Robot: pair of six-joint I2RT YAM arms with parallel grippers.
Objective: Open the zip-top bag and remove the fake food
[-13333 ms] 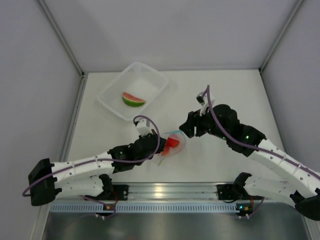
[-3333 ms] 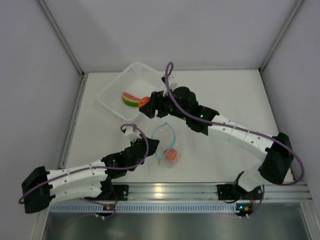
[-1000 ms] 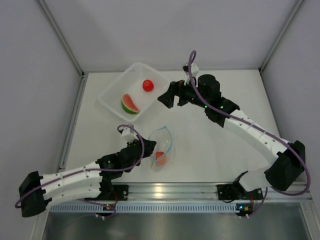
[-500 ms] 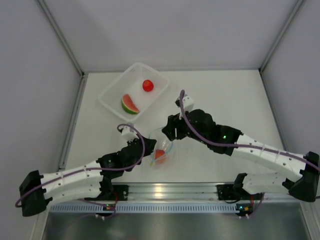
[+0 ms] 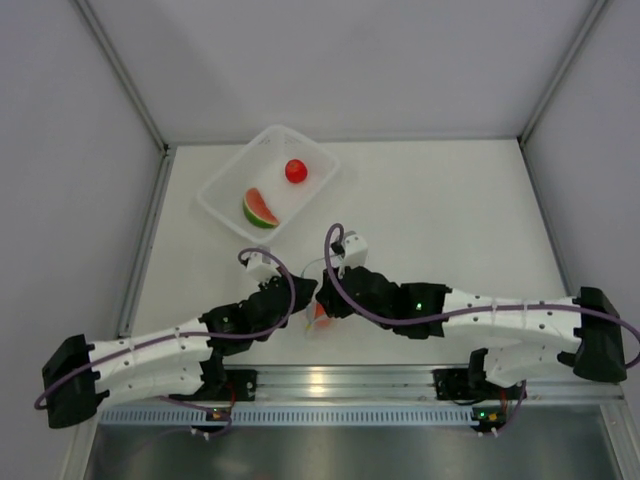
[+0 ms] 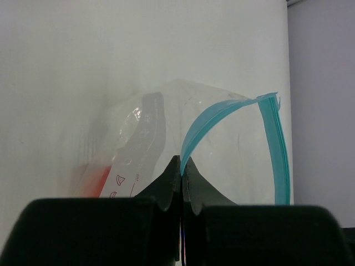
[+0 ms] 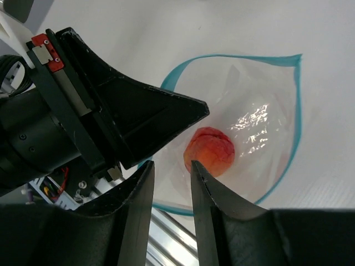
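The left gripper (image 6: 181,166) pinches the zip-top bag's (image 6: 233,158) rim while the right gripper (image 7: 171,165), stretched leftward, fingers narrowly parted, hovers over the orange-peach fruit (image 7: 209,151) inside.

The bag (image 7: 260,94) is clear, with a light blue-green zip strip (image 6: 280,149) and small dark printed marks. The fruit (image 7: 209,151) is orange-peach with a redder blush. The watermelon wedge (image 5: 259,210) is red with a green rind. The ball (image 5: 295,171) is plain red. The basket (image 5: 232,163) and the table (image 5: 450,200) are white. The left arm (image 5: 150,352) and the right arm (image 5: 520,315) are white with black joints and purple cables (image 5: 326,265). The left gripper (image 6: 181,166) and the right gripper (image 7: 172,166) are black.
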